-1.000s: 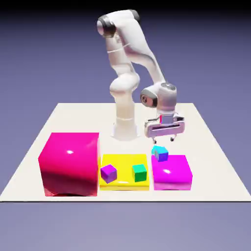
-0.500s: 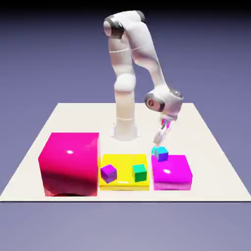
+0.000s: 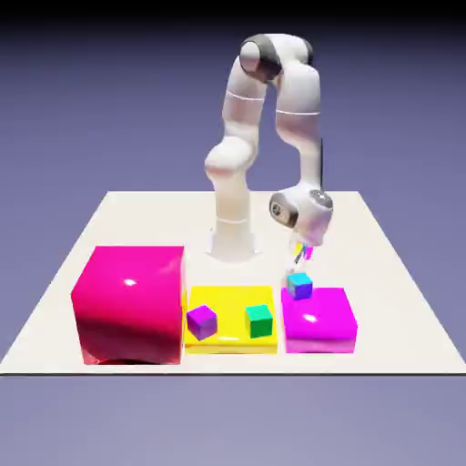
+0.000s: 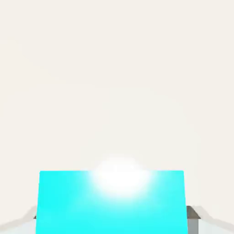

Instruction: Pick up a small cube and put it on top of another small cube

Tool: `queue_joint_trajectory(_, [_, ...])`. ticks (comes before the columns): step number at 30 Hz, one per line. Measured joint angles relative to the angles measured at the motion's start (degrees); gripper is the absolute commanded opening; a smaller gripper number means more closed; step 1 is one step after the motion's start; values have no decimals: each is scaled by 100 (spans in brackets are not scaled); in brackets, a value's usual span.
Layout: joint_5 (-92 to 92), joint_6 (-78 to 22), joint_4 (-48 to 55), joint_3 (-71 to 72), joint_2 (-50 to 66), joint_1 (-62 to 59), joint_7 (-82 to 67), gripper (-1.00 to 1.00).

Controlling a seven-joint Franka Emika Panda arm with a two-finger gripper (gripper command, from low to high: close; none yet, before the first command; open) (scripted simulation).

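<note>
Exterior view: I see the tool [image 3: 300, 258] down at a small cyan cube, behind the blue cube that rests at the 10 o'clock corner of the glossy small magenta block [image 3: 319, 319]. At 9 o'clock lies a flat yellow slab [image 3: 229, 320] carrying a green cube [image 3: 259, 319] and a purple cube [image 3: 201, 321]; beyond stands a large magenta block [image 3: 129, 302] on the pale desk [image 3: 382, 273]. Hand view: the cube's shiny cyan face [image 4: 112, 201] fills the 6 o'clock edge between the fingertips [image 4: 194, 215]; I cannot tell whether they grip it.
</note>
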Motion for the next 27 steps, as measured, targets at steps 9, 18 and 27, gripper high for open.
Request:
queue_joint_trajectory(9, [-1553,-1542,290,-1741,-1636,1074,1334,-100])
queue_joint_trajectory(18, [179,-2103,1794,-2493,-1668,513,2782,-100])
queue_joint_trajectory(27, [1880,-2700,2562,-3800,-643,-89,5026,-100])
